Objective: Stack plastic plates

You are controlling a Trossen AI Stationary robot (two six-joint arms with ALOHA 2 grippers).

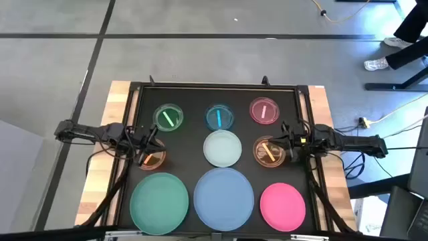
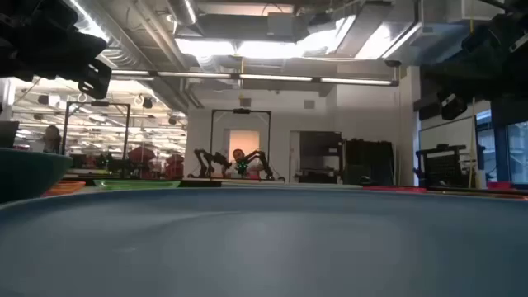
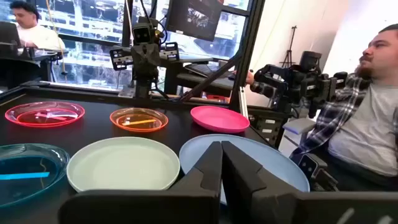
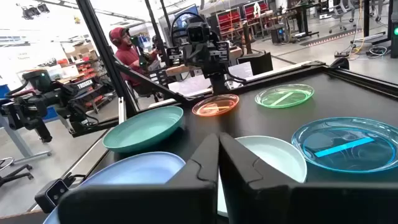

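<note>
Nine plates lie flat on the black mat. Far row: small green (image 1: 168, 117), small blue (image 1: 219, 117), small pink (image 1: 265, 110). Middle row: small orange (image 1: 154, 159), pale mid-size (image 1: 222, 148), a second small orange (image 1: 269, 151). Near row: large teal (image 1: 159, 203), large blue (image 1: 224, 197), large pink (image 1: 283, 205). My left gripper (image 1: 152, 144) hovers shut over the left orange plate's far rim. My right gripper (image 1: 284, 144) hovers shut over the right orange plate's far rim. Both pairs of fingers are closed in the wrist views (image 3: 221, 163) (image 4: 217, 163).
Each small plate holds a coloured strip. A raised black frame (image 1: 214, 86) borders the mat, with wooden table edges (image 1: 114, 100) outside it. The large blue plate (image 2: 264, 239) fills the low view's foreground. People sit beyond the table (image 3: 360, 106) (image 4: 127, 50).
</note>
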